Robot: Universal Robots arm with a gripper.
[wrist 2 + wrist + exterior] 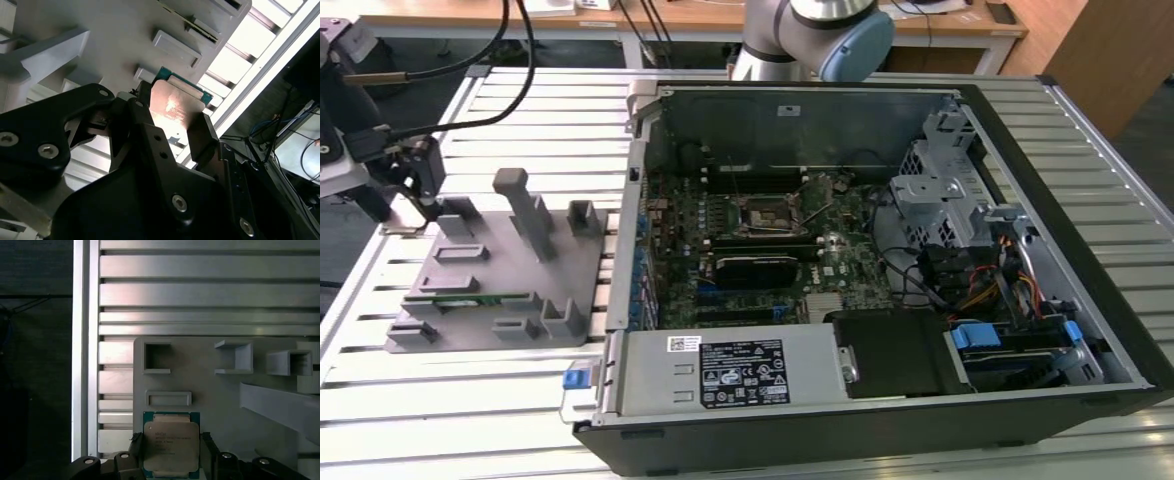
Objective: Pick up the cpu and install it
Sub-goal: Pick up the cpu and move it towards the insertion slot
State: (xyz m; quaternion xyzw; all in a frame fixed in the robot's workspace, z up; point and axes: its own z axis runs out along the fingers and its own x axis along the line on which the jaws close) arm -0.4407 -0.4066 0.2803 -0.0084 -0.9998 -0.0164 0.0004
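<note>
The pincer (172,444) had narrowed to the width of the cpu (176,107), with one dark fingertip (137,447) against each of two opposite edges, so it seemed to have the chip in its grip. The chip had left its seat. In both wrist views the cpu was held in the air, its silver lid up, near a corner of the grey fixture tray (220,405), close to the edge of the slatted metal counter (454,400) on the exterior view's left.

The chip looked light and stiff. Its polished lid was probably slippery and its underside likely delicate, so the thin green rim on opposite sides seemed the sound place to hold it, squarely and level.

Several lines of small print crossed the lid, too fine to make out.

Further along the tray lay a green memory stick (467,297). Beyond it on the counter stood the opened computer case (854,440), with the black socket (765,212) on its board well apart from the chip and a white printed label (744,372) on the power supply.
</note>
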